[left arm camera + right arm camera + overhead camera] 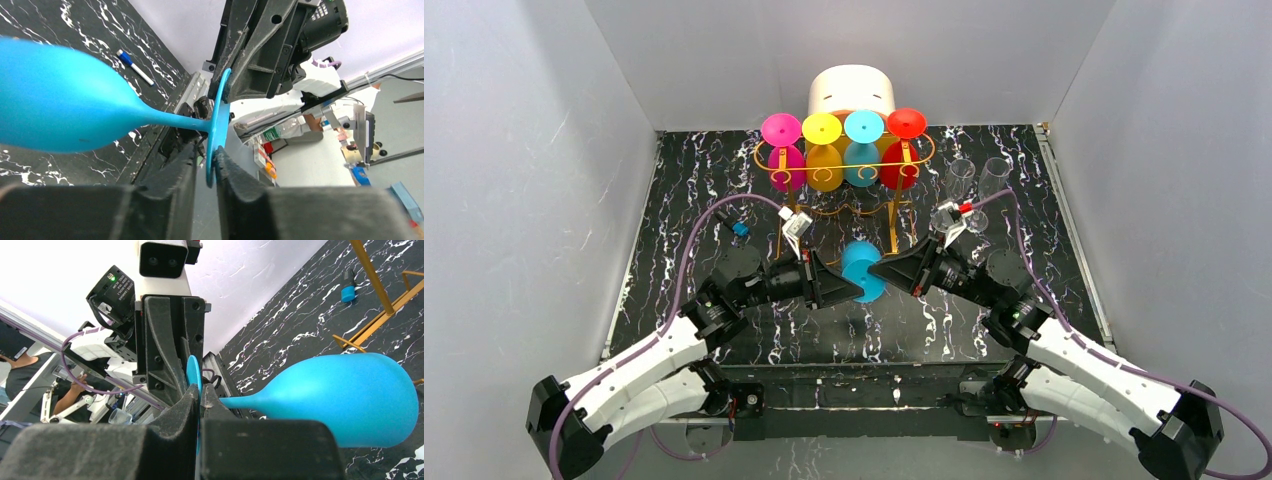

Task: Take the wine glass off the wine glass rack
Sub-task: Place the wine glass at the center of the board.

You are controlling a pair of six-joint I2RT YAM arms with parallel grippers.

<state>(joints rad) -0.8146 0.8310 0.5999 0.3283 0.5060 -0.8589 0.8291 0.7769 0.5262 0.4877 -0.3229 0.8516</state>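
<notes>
A blue wine glass [861,262] hangs upside down in the air in front of the orange-gold wine glass rack [893,228], free of its rails. My right gripper [876,270] is shut on the rim of the glass's round foot [193,371], with the bowl [350,400] below it. My left gripper [854,290] faces it from the other side. In the left wrist view its fingers [207,160] straddle the foot's lower edge [220,110]: one pad touches the disc, the other stands off with a gap. Pink, yellow, cyan and red glasses hang on the rack.
A white round box [852,92] stands behind the rack. Two clear glasses [962,180] stand right of the rack. A small blue object [741,229] and a blue-capped marker [136,67] lie on the black marbled table [684,220]. Grey walls close in on three sides.
</notes>
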